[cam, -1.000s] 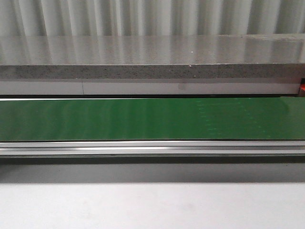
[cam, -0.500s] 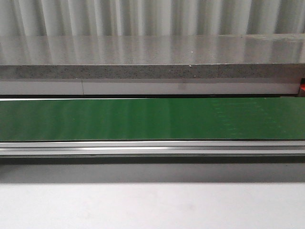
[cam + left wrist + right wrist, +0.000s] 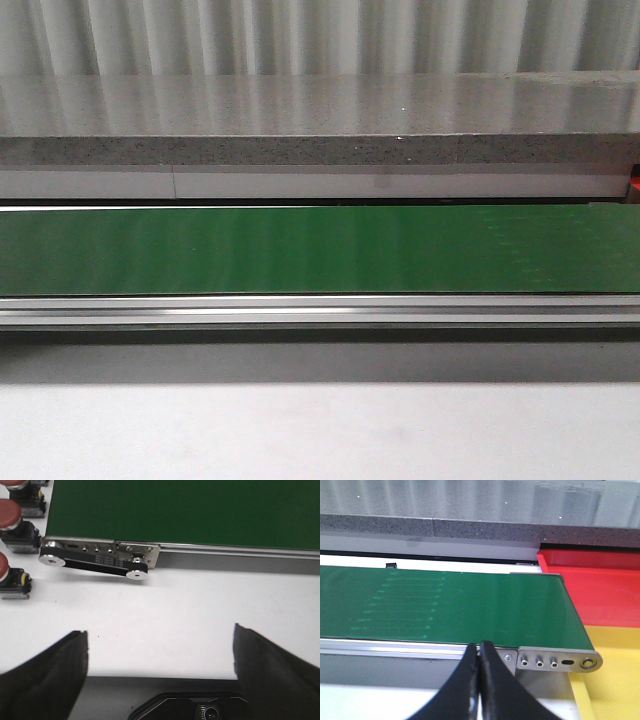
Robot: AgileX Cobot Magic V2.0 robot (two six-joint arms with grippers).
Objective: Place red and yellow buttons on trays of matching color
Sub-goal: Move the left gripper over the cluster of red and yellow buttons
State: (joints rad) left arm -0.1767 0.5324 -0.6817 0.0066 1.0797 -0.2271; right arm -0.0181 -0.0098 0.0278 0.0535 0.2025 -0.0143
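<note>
A: Three red mushroom-capped push buttons on dark switch blocks, lined up on the white tabletop just beside the left end of the green conveyor belt. Probably rigid and fairly light; smooth domed caps, likely slippery. Better taken across the squarish block below the cap than on the dome.

B: Any yellow ones?

A: None visible anywhere. Nothing riding on the belt either, as far as shown.

B: And the trays?

A: Glossy red plastic tray at the right end of the belt, on the far side; yellow plastic tray nearer. Both cut off by the frame edge, so full extent unknown.

B: Claws?

A: Left gripper spread wide, dark fingers well apart, holding nothing, high over the bare tabletop near the buttons. Right gripper pressed together at the tips, nothing between, just in front of the belt's silver aluminium side rail.

B: Hidden bits?

A: Topmost button mostly cropped; switch terminals too small to read. Front view shows only belt, rail, grey speckled stone shelf and a bit of the red tray at the right edge; no arms or buttons there.
</note>
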